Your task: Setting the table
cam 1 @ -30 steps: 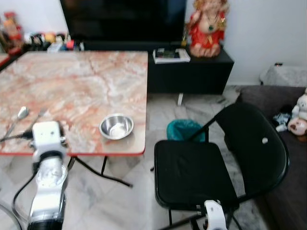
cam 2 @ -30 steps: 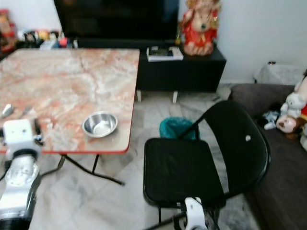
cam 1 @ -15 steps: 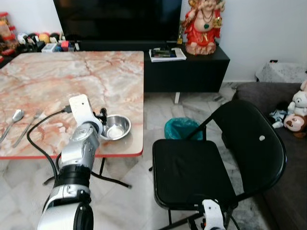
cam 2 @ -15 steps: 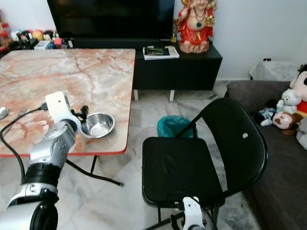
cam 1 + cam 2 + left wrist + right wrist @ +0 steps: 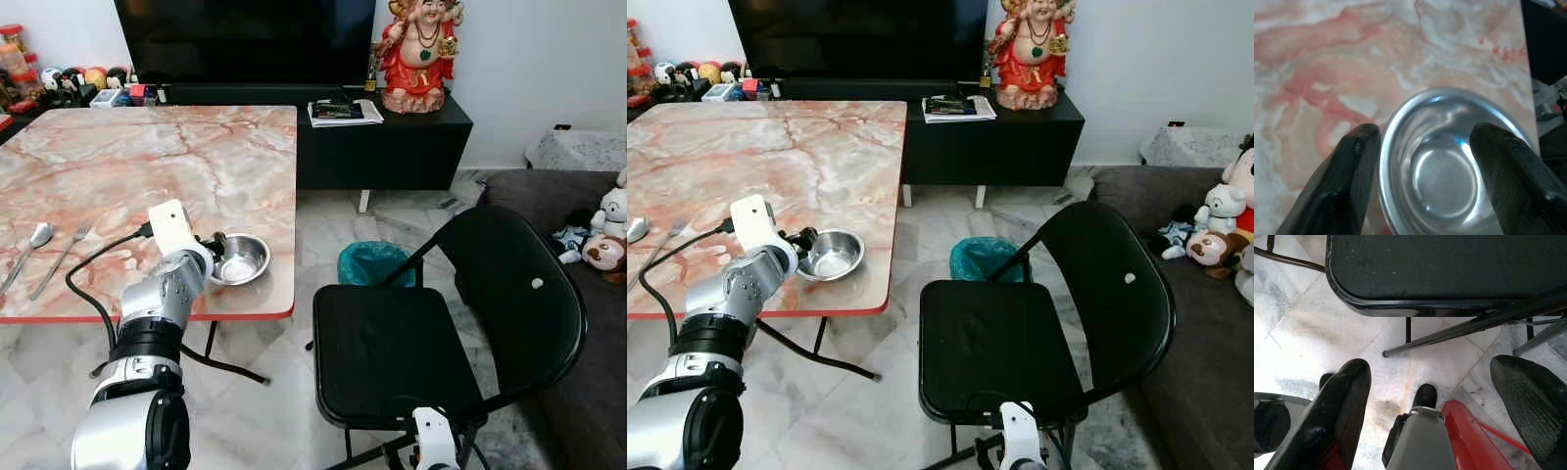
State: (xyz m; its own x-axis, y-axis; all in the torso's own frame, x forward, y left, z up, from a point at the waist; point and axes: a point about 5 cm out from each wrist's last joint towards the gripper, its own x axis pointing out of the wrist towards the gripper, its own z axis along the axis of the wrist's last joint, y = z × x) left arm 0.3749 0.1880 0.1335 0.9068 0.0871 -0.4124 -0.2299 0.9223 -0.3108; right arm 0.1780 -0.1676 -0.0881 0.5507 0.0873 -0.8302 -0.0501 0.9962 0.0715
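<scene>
The left gripper [image 5: 1422, 142] hangs with jaws spread astride the round shiny steel bowl [image 5: 238, 258] near the marble-patterned worktop's [image 5: 147, 166] front right corner. The right gripper [image 5: 1442, 382], jaws spread, hangs over the floor beside the black folding chair [image 5: 441, 333].

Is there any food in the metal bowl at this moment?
No. The left wrist view looks straight into the metal bowl on the table, and its shiny bottom is bare between the open left hand.

The small round metal bowl [image 5: 1442, 161] is looking shiny and smooth. The pink marble desk [image 5: 147, 166] is looking glossy. The black folding chair [image 5: 392, 357] is looking matt, and the white marble floor [image 5: 1317, 333] is shining.
</scene>
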